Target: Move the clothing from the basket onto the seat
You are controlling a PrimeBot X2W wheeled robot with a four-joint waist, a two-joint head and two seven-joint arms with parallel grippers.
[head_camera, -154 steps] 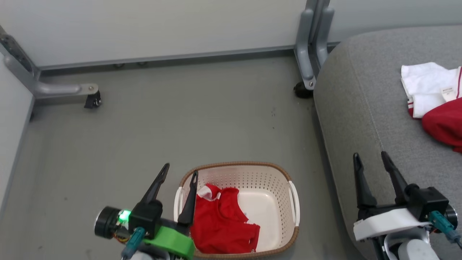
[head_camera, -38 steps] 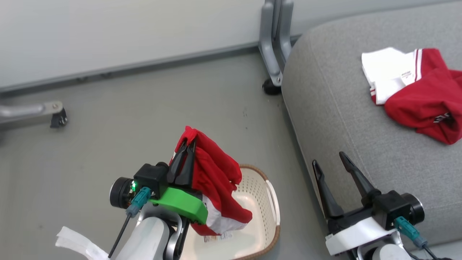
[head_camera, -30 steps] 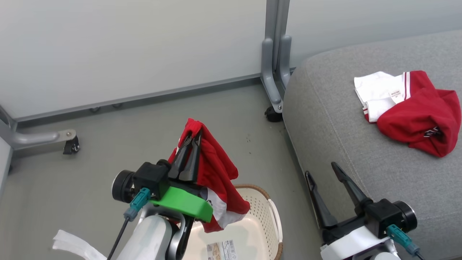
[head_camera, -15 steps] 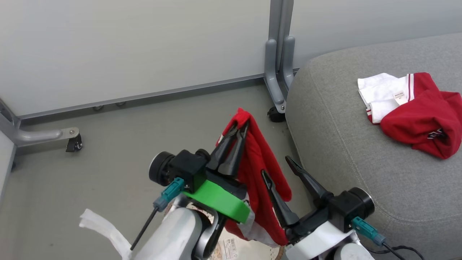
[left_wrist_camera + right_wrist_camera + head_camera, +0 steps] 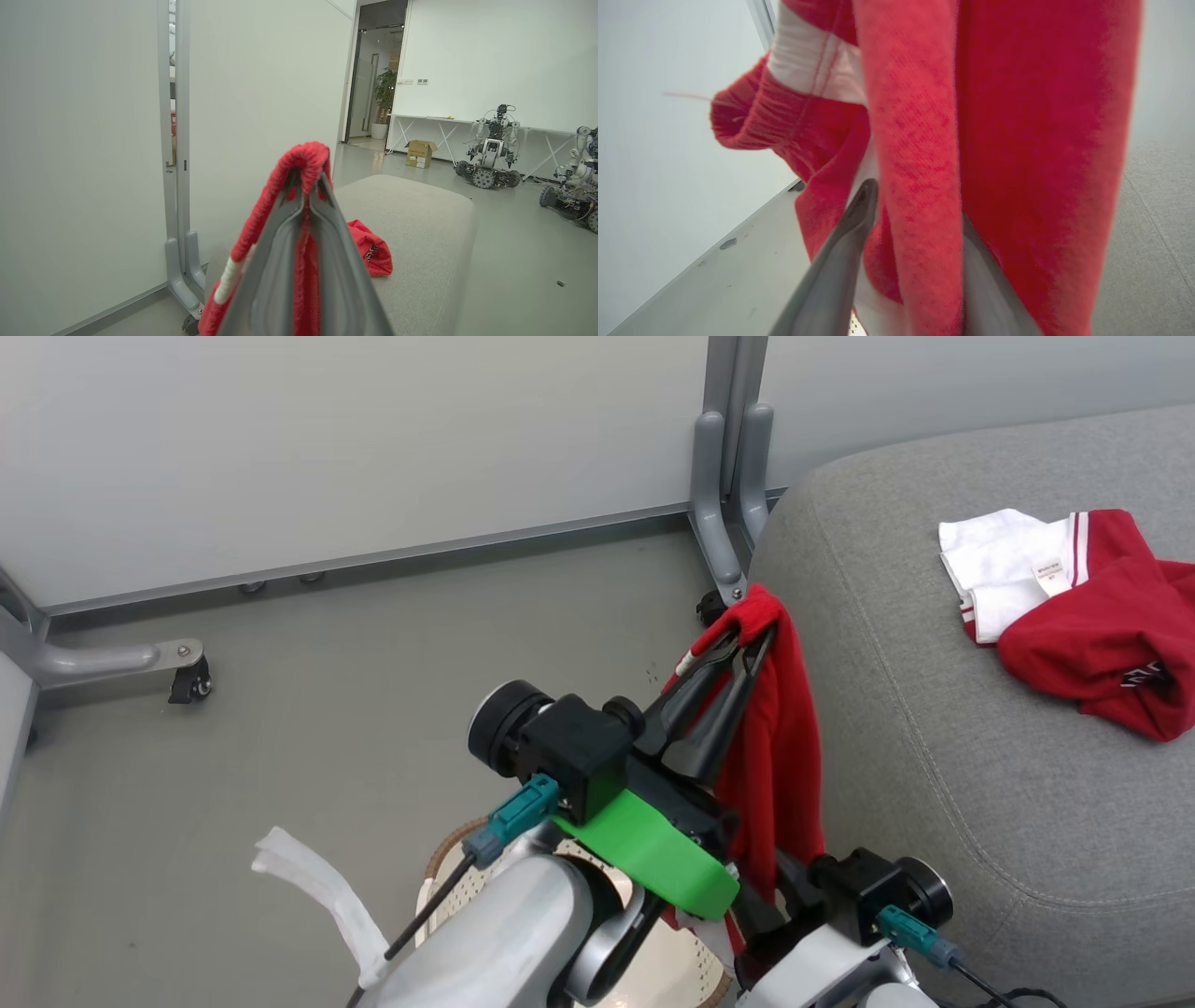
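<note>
- Head view: nearest the robot, a grey floor (image 5: 327, 709) is seen. It is bounded farther back by a pale wall panel (image 5: 373, 448) and a grey metal post (image 5: 728, 476), with a castered foot (image 5: 191, 686) at the left.
- The light grey woven seat (image 5: 934, 709) is found at the right, its rounded corner close to the post.
- In the left wrist view, a wider room is shown beyond the seat: a cardboard box (image 5: 420, 153), wheeled robots (image 5: 490, 154) along a white wall and a plant (image 5: 384, 93) by a doorway.
- The basket (image 5: 448, 845) is largely covered by the left arm at the bottom edge; a stretch of brown rim and perforated wall can be made out.
- The tips of the right gripper (image 5: 915, 210) are buried in fabric. A fold is hung between its two fingers, but whether it is clamped cannot be told.
- The left gripper (image 5: 752, 637) is pressed together on the top fold of a red garment (image 5: 780, 747), which is held in the air above the basket, just beside the seat's near edge.
- The garment is draped downward in long folds; a white panel and a ribbed red cuff are seen in the right wrist view.
- A second garment (image 5: 1092, 616) is seen farther along the seat, crumpled, red with a white part, striped trim and a small label.
</note>
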